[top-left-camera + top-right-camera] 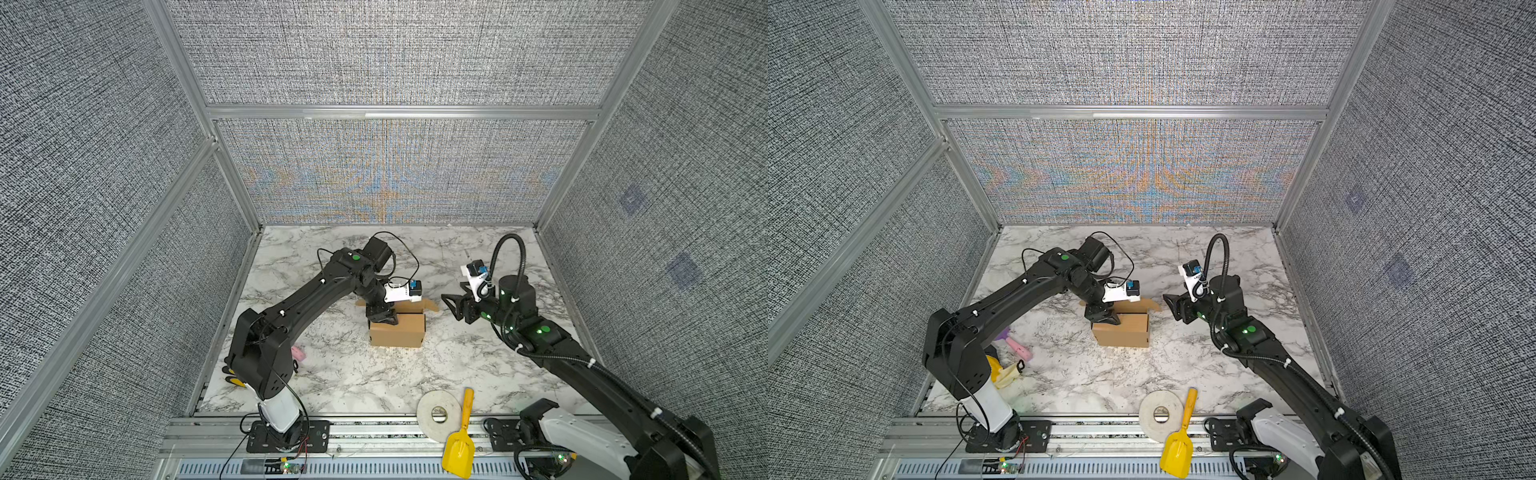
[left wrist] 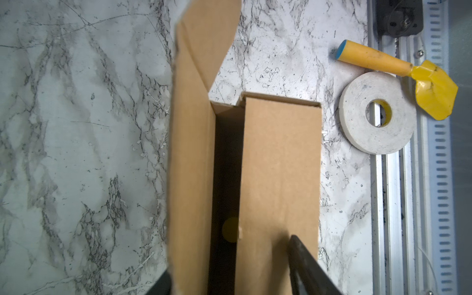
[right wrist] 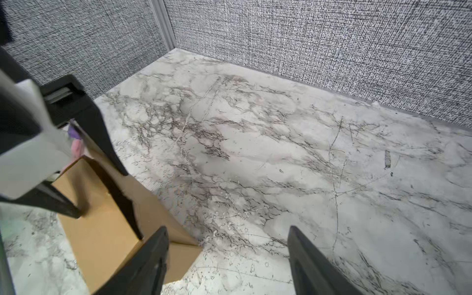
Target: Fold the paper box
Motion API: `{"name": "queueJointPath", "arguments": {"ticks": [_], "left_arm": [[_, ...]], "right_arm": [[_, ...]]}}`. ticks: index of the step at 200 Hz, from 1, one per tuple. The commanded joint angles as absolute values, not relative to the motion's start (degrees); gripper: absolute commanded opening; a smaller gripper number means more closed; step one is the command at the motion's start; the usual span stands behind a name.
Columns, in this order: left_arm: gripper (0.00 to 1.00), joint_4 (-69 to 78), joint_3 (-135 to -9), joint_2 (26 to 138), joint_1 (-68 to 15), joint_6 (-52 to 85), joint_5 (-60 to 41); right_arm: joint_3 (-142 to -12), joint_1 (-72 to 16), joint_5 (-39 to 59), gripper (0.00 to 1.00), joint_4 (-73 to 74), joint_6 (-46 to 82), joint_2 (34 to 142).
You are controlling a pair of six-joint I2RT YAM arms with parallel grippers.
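The paper box (image 1: 397, 332) (image 1: 1121, 334), plain brown cardboard, stands partly formed at the middle of the marble table (image 1: 374, 386). A rear panel (image 2: 191, 158) rises behind its front wall (image 2: 281, 178), with a dark gap between them. A loose flap (image 1: 430, 306) sticks out at the box's right end. My left gripper (image 1: 382, 318) (image 1: 1102, 318) (image 2: 229, 258) comes down over the box's left end. One finger presses the front wall and the other lies against the rear panel. My right gripper (image 1: 451, 303) (image 1: 1173, 303) (image 3: 227, 245) hovers open just right of the flap, holding nothing.
A white tape roll (image 1: 439, 415) (image 2: 378, 113) and a yellow scoop (image 1: 459, 449) (image 2: 383, 61) lie at the table's front edge. Pink and yellow toys (image 1: 1019, 349) lie by the left arm's base. Grey fabric walls enclose three sides.
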State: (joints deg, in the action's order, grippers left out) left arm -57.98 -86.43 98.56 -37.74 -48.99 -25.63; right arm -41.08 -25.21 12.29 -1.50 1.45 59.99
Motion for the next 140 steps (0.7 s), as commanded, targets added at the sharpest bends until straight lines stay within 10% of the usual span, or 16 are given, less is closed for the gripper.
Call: {"name": "queueJointPath", "arguments": {"ticks": [1,140], "left_arm": [[0.47,-57.47,-86.47,99.23,-37.72,-48.39,-22.73],[0.43,-57.19,-87.15,99.87,-37.80,-47.64,-21.86]], "right_arm": [[-43.40,-25.05,12.90,0.73,-4.72,1.71,63.94],[-42.41,-25.80,27.13,0.65,-6.06,3.06,65.64]]}}
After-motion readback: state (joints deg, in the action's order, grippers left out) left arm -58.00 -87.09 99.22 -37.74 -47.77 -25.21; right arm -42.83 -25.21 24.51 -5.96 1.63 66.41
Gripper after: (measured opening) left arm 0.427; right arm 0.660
